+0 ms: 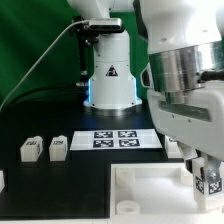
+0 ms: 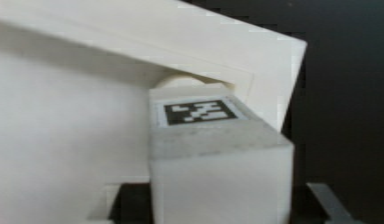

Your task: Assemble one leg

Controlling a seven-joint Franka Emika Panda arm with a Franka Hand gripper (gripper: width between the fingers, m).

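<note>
Starting at the exterior view's left, we see one spare leg and a second spare leg lying side by side on the black table, well apart from the action. Moving across, the marker board lies flat just in front of the robot base. Nearer the camera sits the large white tabletop, flat on the table.

Now to the exterior view's right, where the arm comes down and the gripper hangs at the tabletop's near corner. Its jaws are clamped on the leg, one finger on each side, with the tag facing outward.

In the wrist view the leg stands large between the dark fingers, its square tag towards the camera. Its rounded tip meets the tabletop right at the corner. Whether that tip is seated in the corner hole or only touching there, we cannot tell.
</note>
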